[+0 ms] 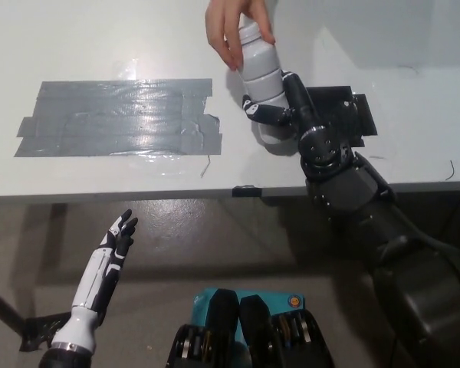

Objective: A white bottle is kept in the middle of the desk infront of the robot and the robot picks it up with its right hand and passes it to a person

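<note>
The white bottle (pixel 262 73) is held up over the desk, tilted a little, near the top middle of the head view. My black right hand (pixel 282 111) is shut on its lower half, with the black arm reaching up from the bottom right. A person's hand (pixel 228 27) comes in from the top edge and grips the bottle's neck and cap, so both hands are on it. My white left hand (pixel 115 244) rests low at the lower left, below the desk's front edge, with its fingers spread and nothing in it.
Several strips of grey tape (pixel 119 117) form a wide patch on the left of the white desk (pixel 77 38). A black square mat (pixel 339 115) lies on the desk just right of the bottle. The desk's front edge (pixel 138 195) runs across the middle.
</note>
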Tool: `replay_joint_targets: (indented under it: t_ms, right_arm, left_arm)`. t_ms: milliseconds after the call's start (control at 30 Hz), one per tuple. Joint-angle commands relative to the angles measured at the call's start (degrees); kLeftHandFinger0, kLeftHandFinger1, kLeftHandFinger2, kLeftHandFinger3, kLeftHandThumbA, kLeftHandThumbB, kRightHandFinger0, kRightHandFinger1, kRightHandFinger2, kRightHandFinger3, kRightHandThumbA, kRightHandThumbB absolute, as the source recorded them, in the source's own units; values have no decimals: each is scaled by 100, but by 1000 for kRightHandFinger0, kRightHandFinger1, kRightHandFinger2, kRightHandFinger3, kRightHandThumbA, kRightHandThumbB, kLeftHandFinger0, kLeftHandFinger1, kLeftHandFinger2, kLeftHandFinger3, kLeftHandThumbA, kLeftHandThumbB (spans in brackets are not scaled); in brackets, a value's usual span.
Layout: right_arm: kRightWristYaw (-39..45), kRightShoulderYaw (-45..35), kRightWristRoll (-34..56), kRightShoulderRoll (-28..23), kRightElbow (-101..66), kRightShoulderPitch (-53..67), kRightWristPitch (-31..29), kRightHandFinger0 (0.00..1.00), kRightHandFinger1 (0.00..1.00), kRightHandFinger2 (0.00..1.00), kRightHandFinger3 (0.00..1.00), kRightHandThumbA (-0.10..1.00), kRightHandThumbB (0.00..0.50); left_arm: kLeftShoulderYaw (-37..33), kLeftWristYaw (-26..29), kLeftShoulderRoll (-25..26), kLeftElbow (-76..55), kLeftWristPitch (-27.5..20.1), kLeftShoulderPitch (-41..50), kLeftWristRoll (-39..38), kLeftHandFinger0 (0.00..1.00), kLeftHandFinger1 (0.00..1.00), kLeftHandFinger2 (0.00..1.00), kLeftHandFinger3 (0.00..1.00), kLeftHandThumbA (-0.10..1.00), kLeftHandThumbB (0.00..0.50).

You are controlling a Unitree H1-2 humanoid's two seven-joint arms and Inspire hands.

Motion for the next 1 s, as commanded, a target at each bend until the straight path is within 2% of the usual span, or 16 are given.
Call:
replay_joint_targets:
  t_ms: [0, 233, 267, 300, 333, 367, 400, 433, 467, 500, 533, 700, 867, 967]
  right_arm:
    - [31, -91, 81, -40, 33, -523, -68, 0, 362, 732, 690, -100, 174]
    - [1, -129, 82, -20, -17, -600, -114, 0, 423, 780, 718, -100, 179]
    - [-51, -140, 82, -8, -34, -605, -102, 254, 700, 1000, 954, 6, 236]
    - [-67, -143, 82, -7, -39, -606, -97, 254, 700, 1000, 954, 6, 236]
    - [-108, -132, 62, -4, -46, -603, -110, 336, 702, 909, 865, 21, 238]
    - [54, -173, 124, -12, -89, -579, -197, 672, 1000, 1000, 1000, 287, 338]
    - [362, -178, 173, -39, -104, -560, -277, 977, 1000, 1000, 1000, 421, 372]
    - [481, -160, 170, -53, -98, -557, -301, 977, 1000, 1000, 1000, 421, 372]
    - [605, -111, 134, -74, -87, -554, -306, 1000, 1000, 1000, 1000, 549, 441]
    - [723, -65, 97, -98, -76, -556, -305, 1000, 1000, 1000, 1000, 576, 466]
    - [718, 5, 22, -109, -110, -544, -274, 1000, 1000, 1000, 1000, 682, 493]
    - [421, 139, -117, -146, -346, -464, -372, 1000, 1000, 1000, 1000, 771, 500]
    - [425, 68, -34, -199, -545, -419, -401, 1000, 1000, 1000, 1000, 791, 500]
    - [507, 6, 38, -247, -737, -360, -439, 1000, 1000, 1000, 1000, 779, 500]
  left_arm:
    - [-27, -84, 127, -165, 9, -147, 45, 1000, 1000, 1000, 1000, 1000, 152]
    - [-44, -68, 119, -136, 12, -187, 46, 1000, 1000, 1000, 1000, 1000, 138]
    - [-47, -77, 122, -124, 8, -205, 34, 1000, 1000, 1000, 1000, 1000, 152]
    - [-49, -81, 123, -120, 7, -212, 31, 1000, 1000, 1000, 1000, 1000, 152]
    - [-51, -83, 125, -113, 4, -223, 29, 1000, 1000, 1000, 1000, 1000, 155]
    - [-59, -80, 125, -112, 20, -241, 40, 1000, 1000, 1000, 1000, 1000, 155]
    - [-65, -83, 128, -119, 29, -245, 39, 1000, 1000, 1000, 1000, 1000, 149]
    - [-67, -87, 131, -121, 30, -244, 35, 1000, 1000, 1000, 1000, 1000, 149]
    - [-71, -90, 136, -132, 37, -238, 37, 1000, 1000, 1000, 1000, 1000, 149]
    - [-76, -94, 144, -139, 45, -241, 40, 1000, 1000, 1000, 1000, 1000, 148]
    - [-77, -96, 149, -136, 42, -246, 40, 1000, 1000, 1000, 1000, 1000, 146]
    - [-87, -103, 176, -144, 46, -259, 58, 1000, 1000, 1000, 1000, 1000, 141]
    - [-87, -114, 184, -151, 25, -264, 74, 1000, 1000, 1000, 1000, 1000, 126]
    - [-82, -126, 153, -159, 106, -261, 40, 1000, 1000, 1000, 1000, 1000, 147]
